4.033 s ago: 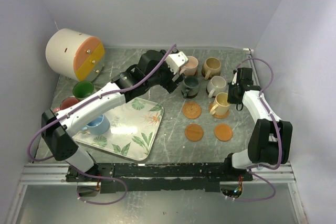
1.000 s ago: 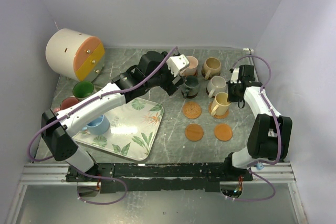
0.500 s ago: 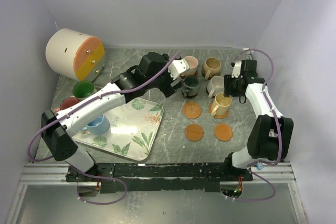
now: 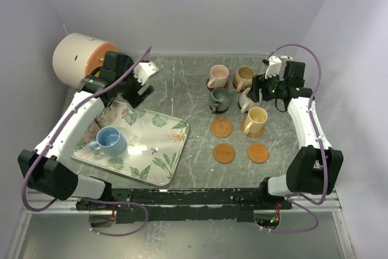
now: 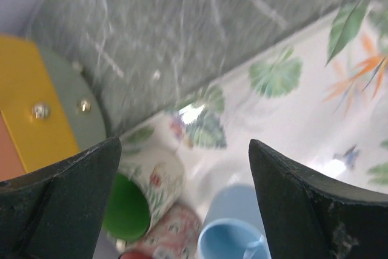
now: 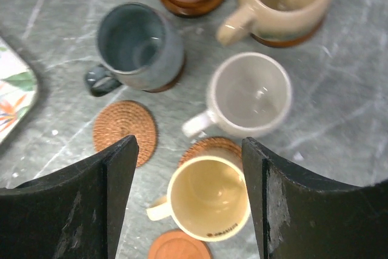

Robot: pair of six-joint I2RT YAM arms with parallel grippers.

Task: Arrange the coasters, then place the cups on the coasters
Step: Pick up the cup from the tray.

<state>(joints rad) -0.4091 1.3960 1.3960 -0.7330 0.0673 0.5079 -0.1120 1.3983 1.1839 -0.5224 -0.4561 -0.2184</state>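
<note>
Both arms hang with jaws wide and empty: the right gripper (image 6: 188, 144) above five clustered cups (image 4: 233, 92), at least four on coasters (image 4: 224, 153); the left gripper (image 5: 183, 144) over the tray (image 4: 159, 165) bearing the blue cup (image 4: 112, 141), with the green cup (image 5: 130, 210) and red cup (image 5: 167, 241) nearby. Three coasters lie bare. The table (image 4: 182, 83) is grey marble, the walls (image 4: 182, 10) plain and pale.

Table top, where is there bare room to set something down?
Free: the stone strip between the tray and the dark grey cup, up to the far edge. Crowded: the cups under the right gripper, with three bare coasters in front.
</note>
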